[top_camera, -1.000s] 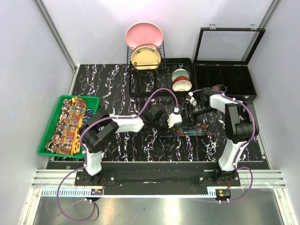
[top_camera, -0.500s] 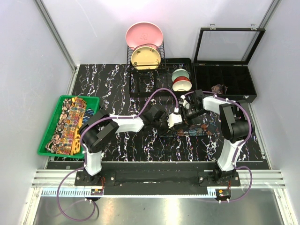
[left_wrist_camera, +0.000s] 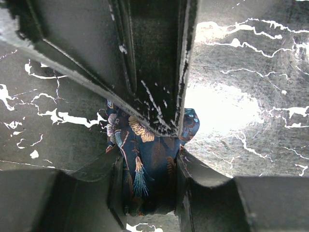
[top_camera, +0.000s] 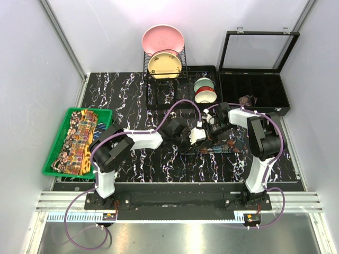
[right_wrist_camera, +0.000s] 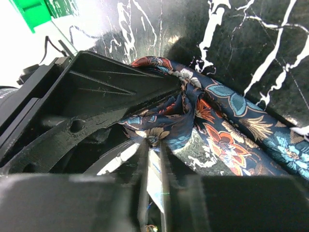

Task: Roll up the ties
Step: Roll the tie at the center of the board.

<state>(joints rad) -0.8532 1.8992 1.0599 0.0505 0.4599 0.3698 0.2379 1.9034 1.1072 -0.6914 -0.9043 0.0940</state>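
A dark blue tie (top_camera: pixel 229 144) with reddish and tan flowers lies on the black marble table, right of centre. Its left end is bunched up between the two grippers. In the left wrist view, my left gripper (left_wrist_camera: pixel 147 166) is shut on that end of the tie (left_wrist_camera: pixel 140 159), with fabric filling the gap between its fingers. My right gripper (right_wrist_camera: pixel 153 145) is shut on a raised fold of the same tie (right_wrist_camera: pixel 227 135), with a white label showing between its fingers. In the top view, the left gripper (top_camera: pixel 197 135) and right gripper (top_camera: pixel 211 128) almost touch.
A green tray (top_camera: pixel 53 156) at the left holds yellow-orange patterned ties (top_camera: pixel 79 138). A black compartment box (top_camera: pixel 265 96) with its lid up stands at the back right, with a small brownish coil (top_camera: pixel 247 99) inside. A plate rack (top_camera: pixel 163 66) and stacked bowls (top_camera: pixel 204 91) stand behind.
My right gripper has moved left to the left gripper and closed on a fold of the tie. The left arm has kept still.
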